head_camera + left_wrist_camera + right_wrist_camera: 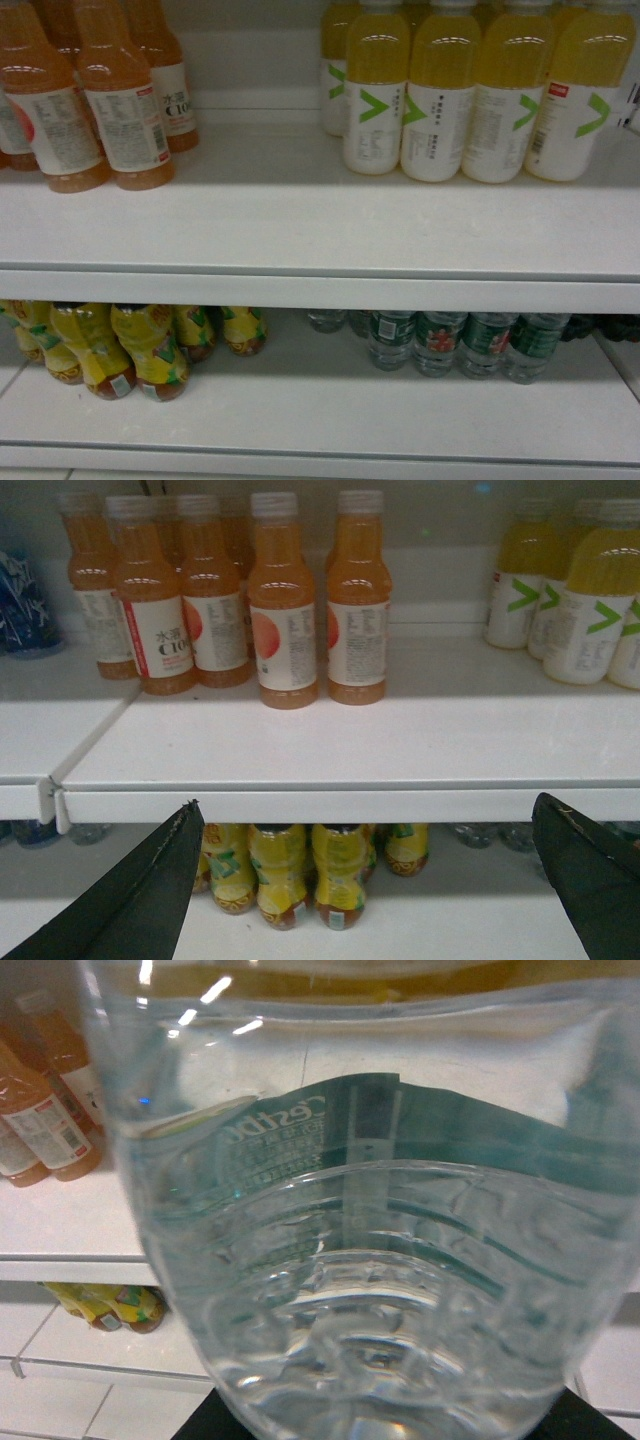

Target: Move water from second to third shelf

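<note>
My right gripper [385, 1425] is clamped on the water bottle [360, 1220] that fills its whole view, my left gripper [370, 880] hangs wide apart, and I think the bottle could bump the shelf edge [320, 290] and slip.
</note>
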You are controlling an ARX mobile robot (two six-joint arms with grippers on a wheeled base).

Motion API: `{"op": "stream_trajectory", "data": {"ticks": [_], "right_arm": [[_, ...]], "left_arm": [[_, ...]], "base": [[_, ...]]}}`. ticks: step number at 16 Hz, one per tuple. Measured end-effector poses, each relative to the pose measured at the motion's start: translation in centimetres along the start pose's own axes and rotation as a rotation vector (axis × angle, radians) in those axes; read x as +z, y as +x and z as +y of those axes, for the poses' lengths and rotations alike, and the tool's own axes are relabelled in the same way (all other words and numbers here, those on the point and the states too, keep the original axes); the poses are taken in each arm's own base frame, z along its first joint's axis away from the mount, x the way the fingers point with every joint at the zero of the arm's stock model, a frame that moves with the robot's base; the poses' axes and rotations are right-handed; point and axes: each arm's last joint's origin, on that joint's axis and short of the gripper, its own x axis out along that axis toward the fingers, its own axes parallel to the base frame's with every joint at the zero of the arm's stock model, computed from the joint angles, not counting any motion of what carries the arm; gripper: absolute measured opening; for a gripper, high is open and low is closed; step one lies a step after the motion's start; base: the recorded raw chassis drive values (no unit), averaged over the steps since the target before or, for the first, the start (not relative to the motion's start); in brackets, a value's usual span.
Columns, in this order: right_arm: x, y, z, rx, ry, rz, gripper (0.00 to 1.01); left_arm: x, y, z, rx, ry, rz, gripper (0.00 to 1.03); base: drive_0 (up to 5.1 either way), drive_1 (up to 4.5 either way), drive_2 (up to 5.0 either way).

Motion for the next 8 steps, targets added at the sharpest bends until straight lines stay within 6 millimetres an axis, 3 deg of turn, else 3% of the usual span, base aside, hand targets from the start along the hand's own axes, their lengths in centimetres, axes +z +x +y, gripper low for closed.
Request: {"op": "stream_trajectory", "data": {"ticks": [8], "right_arm": [[0.01,0.00,0.00,0.000,-0.001,-0.002,0.37]], "left_arm": [[0.00,0.00,0.00,0.000,0.000,0.000,0.98]], "base": [[-4.9,2.49,2.5]]}}
